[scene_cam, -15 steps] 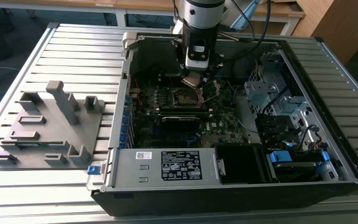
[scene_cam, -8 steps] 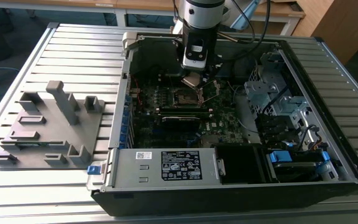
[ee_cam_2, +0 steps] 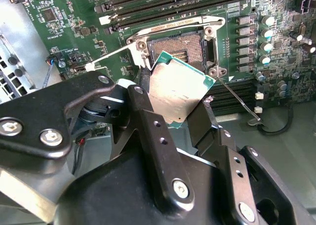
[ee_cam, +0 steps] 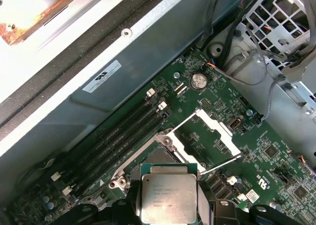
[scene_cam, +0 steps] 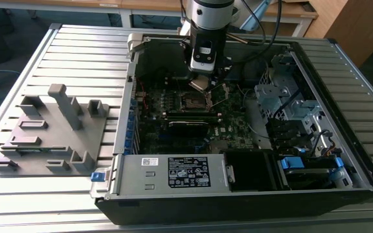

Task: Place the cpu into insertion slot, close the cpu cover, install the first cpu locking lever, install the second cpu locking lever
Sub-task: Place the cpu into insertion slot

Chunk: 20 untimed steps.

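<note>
I see the gripper (scene_cam: 203,83) hanging inside the open computer case (scene_cam: 238,206). In the exterior view it is at 12 o'clock of the insertion slot (scene_cam: 195,102), over the motherboard (scene_cam: 167,141). In both wrist views the jaws are clamped narrow on opposite edges of the cpu (ee_cam_2: 181,84) (ee_cam: 168,193). The cpu is held above the slot and is not seated. The cpu cover (ee_cam: 210,133) stands swung open beside the slot. In the exterior view the power supply box (scene_cam: 173,172) lies at 6 o'clock of the slot.
</note>
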Available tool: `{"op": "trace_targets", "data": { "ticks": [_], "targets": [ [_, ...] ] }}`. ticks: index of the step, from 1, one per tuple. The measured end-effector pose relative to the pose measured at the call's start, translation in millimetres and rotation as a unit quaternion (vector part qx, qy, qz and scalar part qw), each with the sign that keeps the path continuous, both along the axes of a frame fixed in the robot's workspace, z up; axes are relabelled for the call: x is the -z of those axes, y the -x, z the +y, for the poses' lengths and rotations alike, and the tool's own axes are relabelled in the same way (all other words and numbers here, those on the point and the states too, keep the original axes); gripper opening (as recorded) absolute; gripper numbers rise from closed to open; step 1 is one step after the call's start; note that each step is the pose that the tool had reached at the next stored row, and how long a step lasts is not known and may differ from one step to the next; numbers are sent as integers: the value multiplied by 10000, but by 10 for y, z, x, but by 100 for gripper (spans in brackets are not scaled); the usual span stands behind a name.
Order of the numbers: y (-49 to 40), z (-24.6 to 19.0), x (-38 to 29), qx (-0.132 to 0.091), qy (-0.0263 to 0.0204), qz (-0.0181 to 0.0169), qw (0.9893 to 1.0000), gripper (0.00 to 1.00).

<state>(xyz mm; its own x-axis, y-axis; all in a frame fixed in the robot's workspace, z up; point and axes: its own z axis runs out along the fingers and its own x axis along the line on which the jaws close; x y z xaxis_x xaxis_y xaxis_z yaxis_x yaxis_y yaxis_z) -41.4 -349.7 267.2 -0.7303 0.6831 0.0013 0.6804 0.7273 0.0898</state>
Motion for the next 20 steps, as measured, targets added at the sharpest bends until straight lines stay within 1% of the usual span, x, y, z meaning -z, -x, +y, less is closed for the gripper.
{"op": "trace_targets", "data": {
  "ticks": [3, 6, 11, 20],
  "targets": [
    [0, 0, 0, 6, 0, 0, 10000, 54],
    [0, 0, 2, 59, 1, 0, 10000, 54],
    [0, 0, 6, 284, -1, 0, 9996, 54],
    [0, 0, 6, 300, 0, 0, 9996, 54]
  ]
}}
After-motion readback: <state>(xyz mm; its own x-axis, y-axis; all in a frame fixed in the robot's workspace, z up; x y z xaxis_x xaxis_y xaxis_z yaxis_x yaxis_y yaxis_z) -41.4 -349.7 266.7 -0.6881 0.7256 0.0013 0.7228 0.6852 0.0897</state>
